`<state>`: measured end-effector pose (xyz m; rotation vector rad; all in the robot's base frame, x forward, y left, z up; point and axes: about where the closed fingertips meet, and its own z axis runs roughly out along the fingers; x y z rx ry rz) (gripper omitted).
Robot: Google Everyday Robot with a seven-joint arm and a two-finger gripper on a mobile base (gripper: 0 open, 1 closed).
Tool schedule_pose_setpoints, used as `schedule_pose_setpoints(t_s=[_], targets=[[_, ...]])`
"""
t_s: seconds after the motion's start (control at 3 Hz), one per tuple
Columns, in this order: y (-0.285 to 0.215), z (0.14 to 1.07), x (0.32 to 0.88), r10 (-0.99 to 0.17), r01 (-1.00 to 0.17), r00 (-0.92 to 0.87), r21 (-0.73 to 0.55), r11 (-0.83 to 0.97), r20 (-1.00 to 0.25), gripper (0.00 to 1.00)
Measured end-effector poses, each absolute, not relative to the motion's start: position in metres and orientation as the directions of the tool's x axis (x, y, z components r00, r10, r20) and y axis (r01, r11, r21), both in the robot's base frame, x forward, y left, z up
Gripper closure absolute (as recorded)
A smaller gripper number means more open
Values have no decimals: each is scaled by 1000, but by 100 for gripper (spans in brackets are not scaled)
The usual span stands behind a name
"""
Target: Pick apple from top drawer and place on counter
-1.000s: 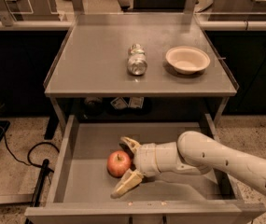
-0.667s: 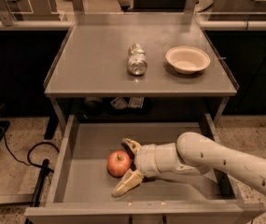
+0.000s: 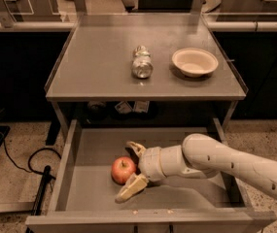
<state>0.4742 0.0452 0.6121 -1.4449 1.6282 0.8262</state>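
The red apple (image 3: 123,169) lies on the bottom of the open top drawer (image 3: 87,147), left of centre. My gripper (image 3: 130,170) reaches in from the right on a white arm, with one finger behind the apple and one in front of it. The fingers are spread around the apple's right side, and the apple still rests on the drawer bottom. The grey counter (image 3: 99,67) lies above the drawer.
A silver can (image 3: 142,62) lies on its side in the middle of the counter. A cream bowl (image 3: 194,61) stands to its right. Black cables (image 3: 28,161) trail on the floor left of the drawer.
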Motion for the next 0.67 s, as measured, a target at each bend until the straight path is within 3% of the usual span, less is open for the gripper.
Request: schedule_pose_setpoints(t_s=[0.67], targets=[[60,632,475,-486,-991,4,-67,113,-874,0]])
